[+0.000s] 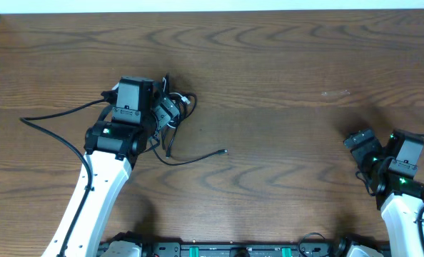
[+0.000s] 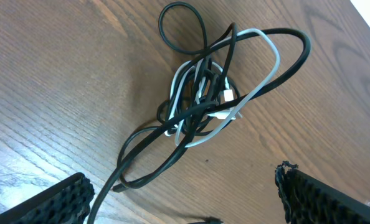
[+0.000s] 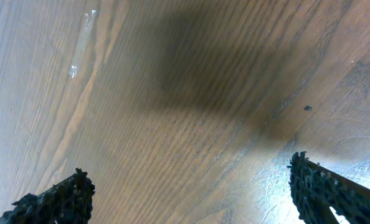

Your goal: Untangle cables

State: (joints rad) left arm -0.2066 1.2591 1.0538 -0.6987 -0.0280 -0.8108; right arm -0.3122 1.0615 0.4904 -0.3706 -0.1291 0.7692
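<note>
Two arms, two tools, one knot of cables. The left arm (image 1: 98,185) reaches in from the near-left edge, and the right arm (image 1: 405,207) stands at the near-right corner. The left tool (image 1: 170,108) hangs over the cables (image 1: 173,118) with its jaws spread wide and nothing between them. The right tool (image 1: 365,146) is equally wide apart and empty, well away from the knot.

The knot holds one white cord (image 2: 269,53). The black cords (image 2: 179,28) cross too often for their number to be told.

The tabletop (image 1: 283,64) is dark brown wood with a strong grain. A pale band runs beyond its far edge.

The overhead view alone shows both arms, and one black strand trailing right from the knot to a small plug (image 1: 225,151). It gives only a glimpse of white. The left wrist view shows the weave closely: white loops threaded through the black, a black loop at the top, and the left tool (image 2: 182,177) framing it from below. The right wrist view shows the right tool (image 3: 188,168) over bare wood, a broad shadow and a pale smear (image 3: 79,50).
</note>
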